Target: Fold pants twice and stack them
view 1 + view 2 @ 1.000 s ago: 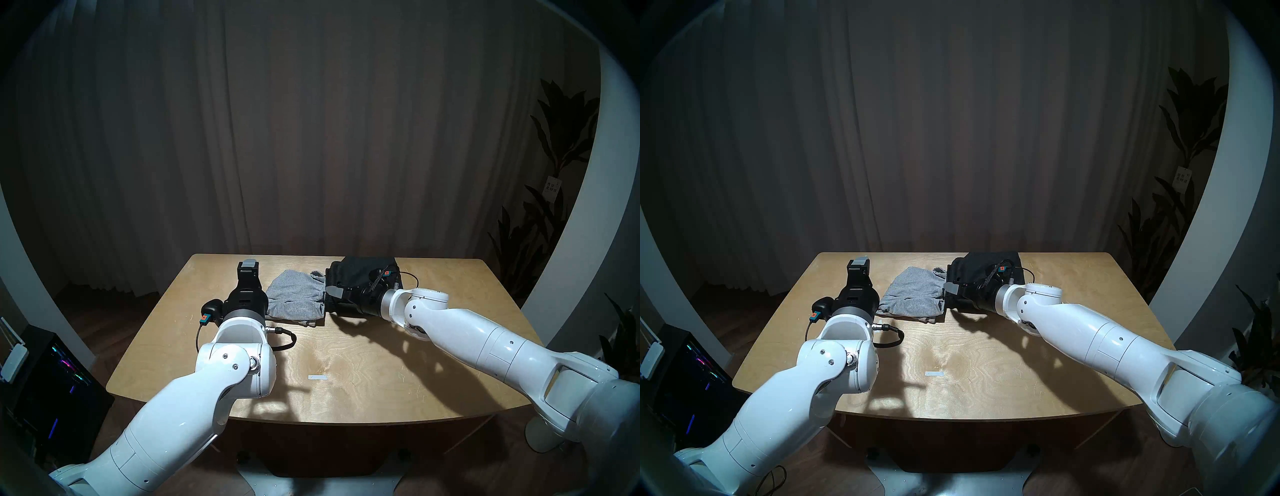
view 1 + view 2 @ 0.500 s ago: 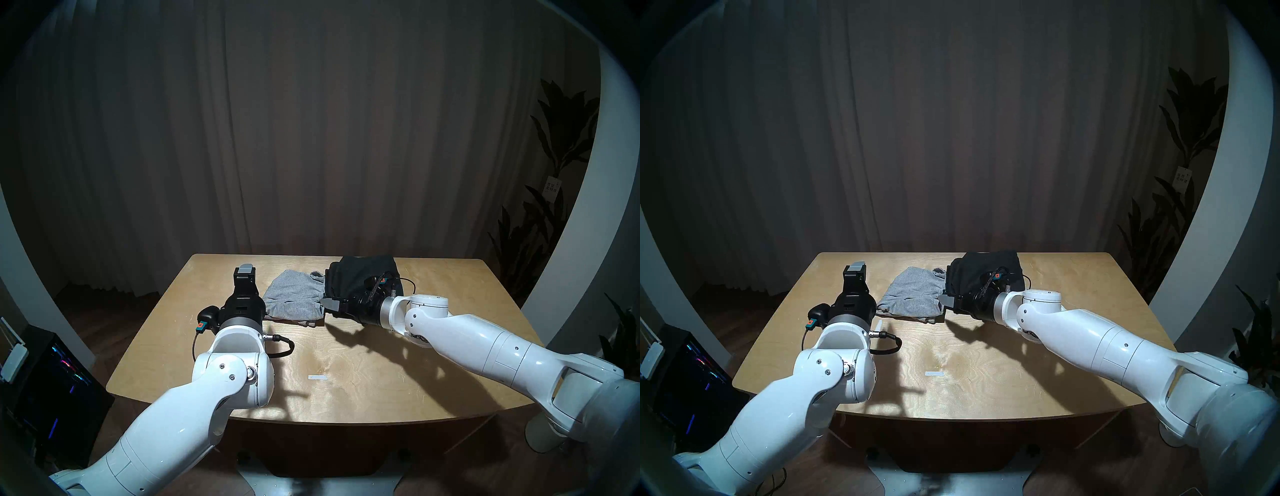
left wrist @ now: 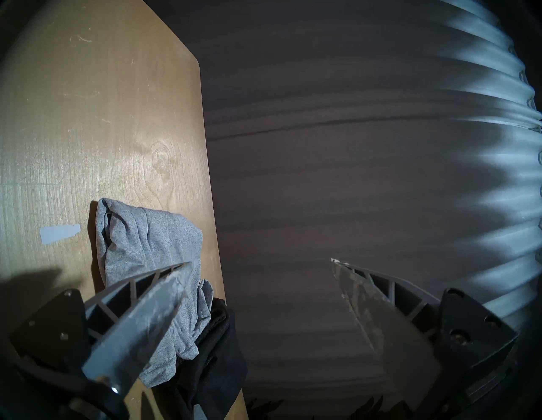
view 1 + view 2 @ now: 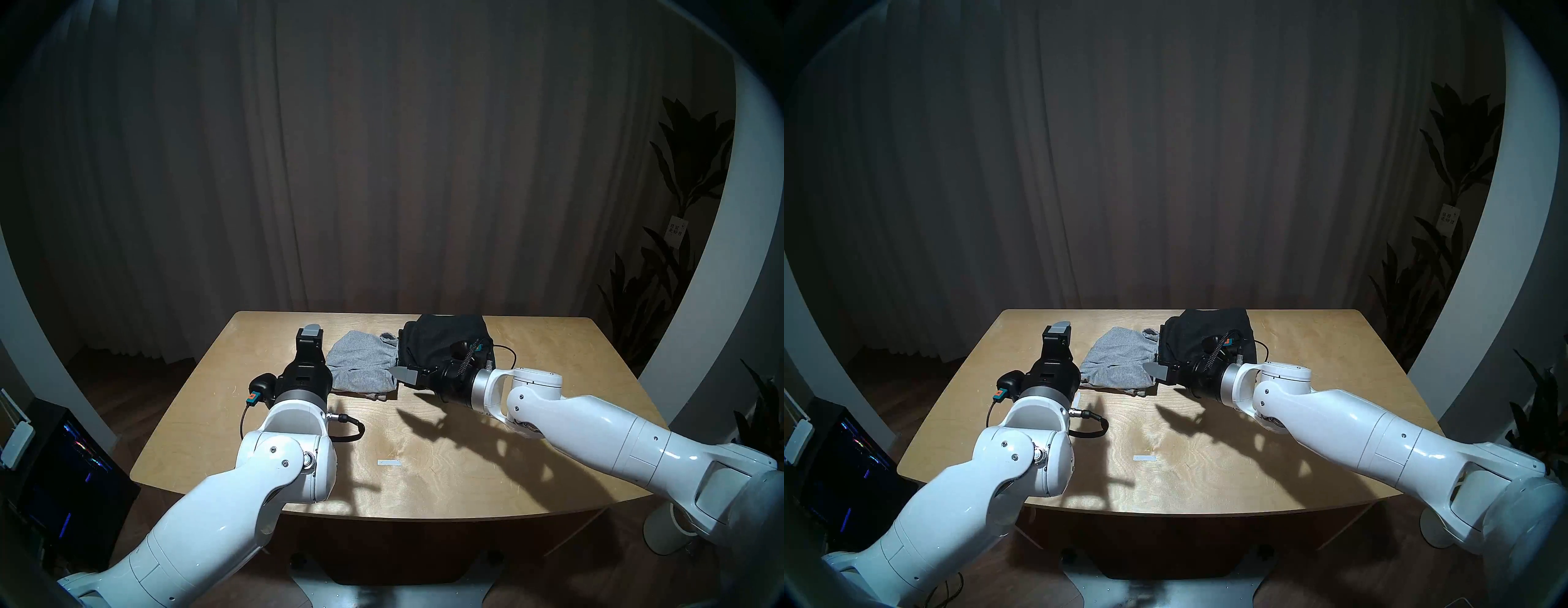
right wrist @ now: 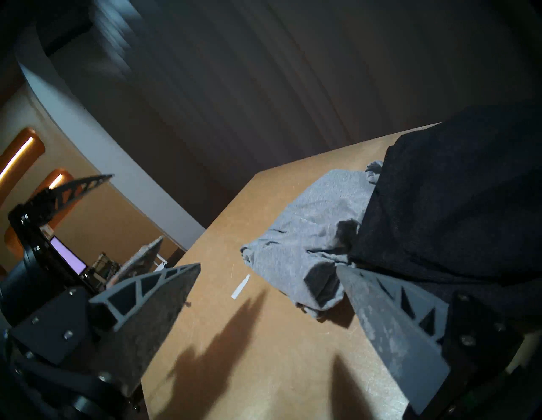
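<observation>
Here, 2 pairs of shorts, grey shorts point(image 4: 360, 361) touching black shorts point(image 4: 441, 339), are being flanked on the table point(image 4: 424, 467) by the left gripper point(image 3: 258, 264) and right gripper point(image 5: 269, 269), both spread wide and empty.

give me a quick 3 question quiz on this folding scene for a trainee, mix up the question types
1. True or false: the grey shorts lie stacked on top of the black shorts.
2. Which gripper hangs nearer the black shorts? A) left gripper B) right gripper
3. Fill in: both grippers have their jaws ____ and hold nothing.

Key
1. False: the two pairs lie side by side on the table, the grey pair's edge meeting the black pair, not stacked.
2. B
3. open
</observation>
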Tool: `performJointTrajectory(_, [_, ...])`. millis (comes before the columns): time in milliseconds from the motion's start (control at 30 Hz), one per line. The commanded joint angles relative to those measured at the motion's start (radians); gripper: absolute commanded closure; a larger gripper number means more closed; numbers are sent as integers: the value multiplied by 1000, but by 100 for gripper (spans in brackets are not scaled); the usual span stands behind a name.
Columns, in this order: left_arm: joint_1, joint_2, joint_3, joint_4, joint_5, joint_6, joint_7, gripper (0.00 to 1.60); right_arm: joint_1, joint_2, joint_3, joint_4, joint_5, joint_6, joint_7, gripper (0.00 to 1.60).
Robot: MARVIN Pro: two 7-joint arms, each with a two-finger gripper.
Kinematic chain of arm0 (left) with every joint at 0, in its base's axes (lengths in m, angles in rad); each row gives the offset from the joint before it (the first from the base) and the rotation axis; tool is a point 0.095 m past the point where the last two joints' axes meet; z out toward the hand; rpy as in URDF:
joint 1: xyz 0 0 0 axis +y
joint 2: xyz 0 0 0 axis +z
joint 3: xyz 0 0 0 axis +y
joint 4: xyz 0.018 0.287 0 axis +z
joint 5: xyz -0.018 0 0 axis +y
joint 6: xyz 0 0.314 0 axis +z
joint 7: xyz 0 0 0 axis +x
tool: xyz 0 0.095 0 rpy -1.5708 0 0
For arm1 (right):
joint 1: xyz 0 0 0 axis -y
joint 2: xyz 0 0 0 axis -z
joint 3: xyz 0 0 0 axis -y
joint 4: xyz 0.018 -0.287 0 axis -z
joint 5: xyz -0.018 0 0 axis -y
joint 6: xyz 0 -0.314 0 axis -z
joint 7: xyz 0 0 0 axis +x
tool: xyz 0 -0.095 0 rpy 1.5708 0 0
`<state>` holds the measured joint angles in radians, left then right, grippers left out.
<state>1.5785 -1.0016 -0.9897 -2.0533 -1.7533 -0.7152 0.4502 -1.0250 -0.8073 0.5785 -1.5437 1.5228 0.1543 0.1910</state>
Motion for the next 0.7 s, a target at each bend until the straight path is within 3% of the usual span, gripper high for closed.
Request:
performJointTrajectory(0, [-64, -21, 1, 14, -14, 38, 2, 0, -82, 62, 116, -46, 154, -115, -70, 0])
performJointTrajectory(467, [-132, -109, 25, 67, -109, 105, 16, 0, -261, 60, 262, -127, 547, -282, -201, 0])
performJointTrajectory(667, [-137, -149, 43, 71, -167, 127, 14, 0, -352, 60, 332, -205, 729, -403, -246, 0])
